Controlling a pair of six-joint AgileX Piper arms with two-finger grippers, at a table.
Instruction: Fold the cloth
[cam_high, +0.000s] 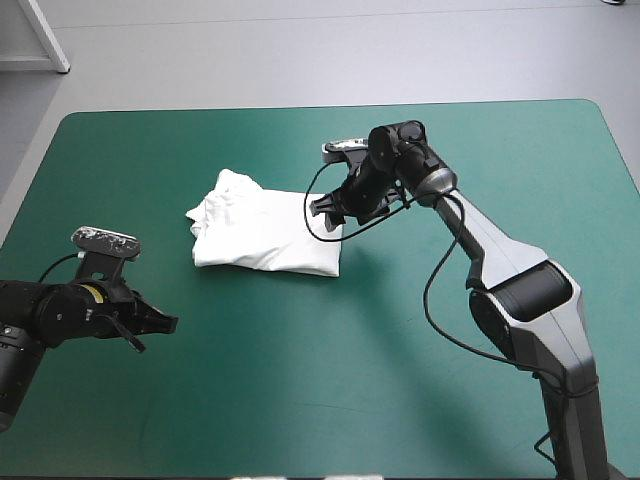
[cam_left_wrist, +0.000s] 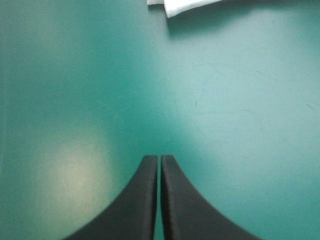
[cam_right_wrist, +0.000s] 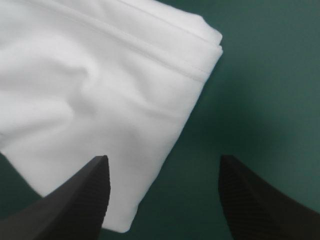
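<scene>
T-shirt (cam_high: 265, 235) lying as folded bundle near table (cam_high: 330, 400) middle, toward far edge; right gripper (cam_right_wrist: 165, 165) hovering, fingers wide apart, over bundle's side facing right edge; left gripper (cam_left_wrist: 160, 159) sitting closed, empty, near left edge; likely best: lowering squarely, pinching every layer, not dragging

Soft, even light is falling from overhead onto the table (cam_high: 300, 400), keeping its teal-green cover (cam_high: 120, 180) bright and a little paler toward the far right corner. The T-shirt (cam_high: 265, 235) is glowing white and casting only a thin, soft shadow along its near edge. A fainter shadow is trailing under the right arm (cam_high: 500, 260). Beside the left jaws a pale, hazy patch of glare is sitting on the cover. Ahead of the right jaws a broad dark shadow is pooling next to the T-shirt, whose folds are shading gently grey. The close black fingers (cam_left_wrist: 145, 200) are looking soft-edged.
</scene>
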